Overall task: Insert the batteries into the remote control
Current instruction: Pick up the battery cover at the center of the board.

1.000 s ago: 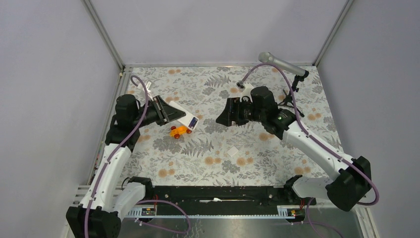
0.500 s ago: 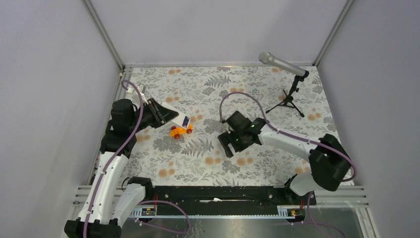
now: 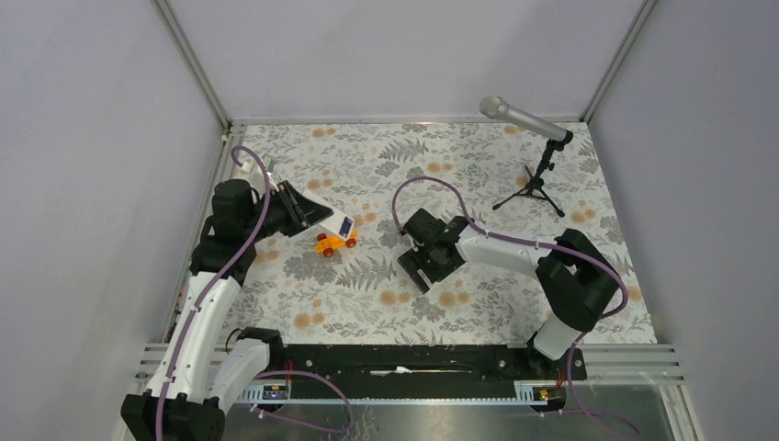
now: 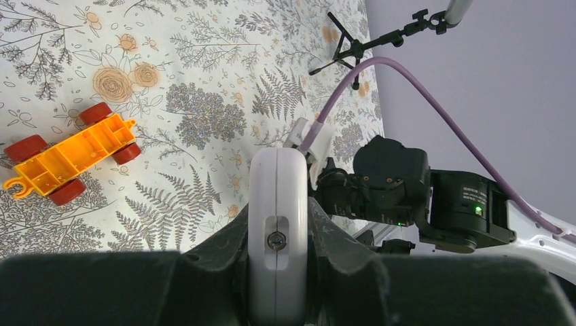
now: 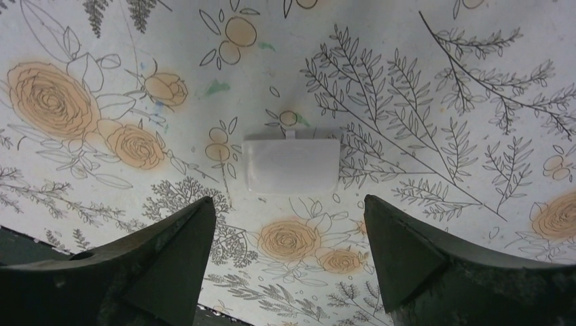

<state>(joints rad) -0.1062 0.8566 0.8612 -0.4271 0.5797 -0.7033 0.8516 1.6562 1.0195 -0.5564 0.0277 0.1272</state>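
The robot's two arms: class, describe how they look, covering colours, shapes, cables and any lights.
The left arm and right arm are built alike: white link shells, bulky black joint housings and black bases. A purple cable loops along each. The right claw has two dark, wedge-shaped fingers. A small green light glows on the right arm's black wrist housing.

Toy car (image 3: 334, 243) just before remote control (image 3: 328, 218); microphone stand (image 3: 537, 180) behind, far right.
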